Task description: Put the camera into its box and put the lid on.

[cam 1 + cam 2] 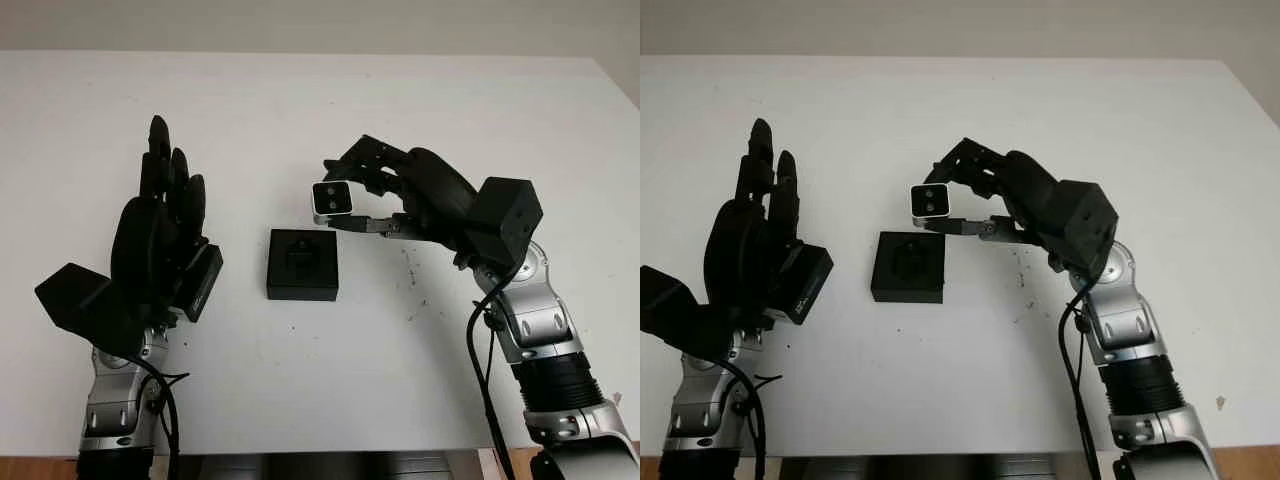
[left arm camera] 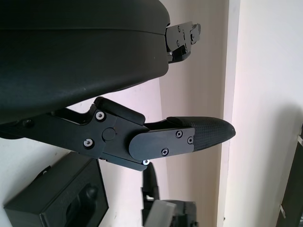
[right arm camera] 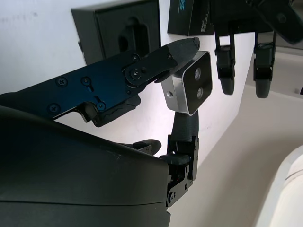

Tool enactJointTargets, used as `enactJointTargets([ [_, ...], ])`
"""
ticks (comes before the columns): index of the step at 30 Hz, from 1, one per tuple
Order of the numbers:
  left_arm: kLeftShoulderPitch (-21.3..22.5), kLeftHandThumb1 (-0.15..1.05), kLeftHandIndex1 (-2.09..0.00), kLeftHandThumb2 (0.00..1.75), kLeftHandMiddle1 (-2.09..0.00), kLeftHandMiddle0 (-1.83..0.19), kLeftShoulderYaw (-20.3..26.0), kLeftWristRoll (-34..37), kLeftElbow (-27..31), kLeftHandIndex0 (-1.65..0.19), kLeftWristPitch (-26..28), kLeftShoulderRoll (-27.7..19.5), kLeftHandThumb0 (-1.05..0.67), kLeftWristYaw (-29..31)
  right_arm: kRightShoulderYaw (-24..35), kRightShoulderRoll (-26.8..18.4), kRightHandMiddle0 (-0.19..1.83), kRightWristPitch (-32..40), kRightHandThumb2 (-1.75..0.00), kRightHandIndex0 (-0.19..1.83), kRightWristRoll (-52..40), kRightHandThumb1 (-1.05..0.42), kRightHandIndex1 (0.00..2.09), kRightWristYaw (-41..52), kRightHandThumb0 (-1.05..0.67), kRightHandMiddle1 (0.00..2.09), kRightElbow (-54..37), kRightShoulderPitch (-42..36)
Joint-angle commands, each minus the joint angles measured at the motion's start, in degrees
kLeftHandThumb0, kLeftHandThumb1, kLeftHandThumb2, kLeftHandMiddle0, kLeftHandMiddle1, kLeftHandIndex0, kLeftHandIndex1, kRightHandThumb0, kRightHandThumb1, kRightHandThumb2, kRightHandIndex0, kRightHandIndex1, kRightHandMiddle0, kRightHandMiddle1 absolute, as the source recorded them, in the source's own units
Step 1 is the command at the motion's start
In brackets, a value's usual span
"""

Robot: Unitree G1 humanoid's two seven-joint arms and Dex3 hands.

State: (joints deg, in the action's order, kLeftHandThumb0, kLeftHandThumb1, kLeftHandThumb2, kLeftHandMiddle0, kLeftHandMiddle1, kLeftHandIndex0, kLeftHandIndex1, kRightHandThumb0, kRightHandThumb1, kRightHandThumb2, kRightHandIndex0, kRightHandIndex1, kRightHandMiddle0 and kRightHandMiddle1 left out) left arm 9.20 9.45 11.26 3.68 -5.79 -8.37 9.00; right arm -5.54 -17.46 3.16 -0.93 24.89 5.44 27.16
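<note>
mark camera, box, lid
camera (image 1: 332,200), left eye view, front face between its lenses.
box (image 1: 303,265), left eye view, foam insert.
lid (image 1: 808,282), right eye view, side wall.

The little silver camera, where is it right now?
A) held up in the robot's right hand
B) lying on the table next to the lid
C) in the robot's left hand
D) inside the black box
A: the right hand grips the silver camera in its fingers above the table, just beyond the open black box, whose moulded slot is empty; the left hand holds nothing.
</note>
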Motion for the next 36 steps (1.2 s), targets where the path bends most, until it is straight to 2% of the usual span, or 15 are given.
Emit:
enactJointTargets([
  [1, -0.2, 1.05, 0.0, 0.51, 0.0, 0.19, 0.0, 0.2, 0.6, 0.19, -0.7, 0.4, -0.72, -0.1, -0.2, 0.9, 0.4, -0.7, -0.06, 0.34, 0.3, -0.97, 0.11, -0.8, -0.57, 1.62, -1.5, -1.1],
  [11, -0.4, 1.05, 0.0, 0.51, 0.0, 0.19, -0.2, -0.2, 0.8, 0.19, -0.7, 0.4, -0.72, -0.3, -1.6, 3.5, 0.42, -2.4, -0.06, 0.34, 2.3, -0.99, 0.1, -3.7, -0.63, 1.67, -1.7, -4.2],
  [28, -0.3, 1.05, 0.0, 0.52, 0.0, 0.19, -0.3, -0.3, 0.5, 0.19, -0.6, 0.3, -0.72, -0.3, -2.7, 7.0, 0.32, -3.4, -0.05, 0.28, 3.8, -1.0, 0.07, -7.8, -0.52, 1.69, -1.2, -7.9],
  [36, -0.3, 1.05, 0.0, 0.52, 0.0, 0.19, -0.3, -0.4, 0.4, 0.19, -0.7, 0.1, -0.72, -0.2, -3.8, 8.1, 0.3, -7.0, -0.06, 0.29, 5.3, -1.01, 0.07, -9.1, -0.55, 1.7, 1.4, -7.8],
])
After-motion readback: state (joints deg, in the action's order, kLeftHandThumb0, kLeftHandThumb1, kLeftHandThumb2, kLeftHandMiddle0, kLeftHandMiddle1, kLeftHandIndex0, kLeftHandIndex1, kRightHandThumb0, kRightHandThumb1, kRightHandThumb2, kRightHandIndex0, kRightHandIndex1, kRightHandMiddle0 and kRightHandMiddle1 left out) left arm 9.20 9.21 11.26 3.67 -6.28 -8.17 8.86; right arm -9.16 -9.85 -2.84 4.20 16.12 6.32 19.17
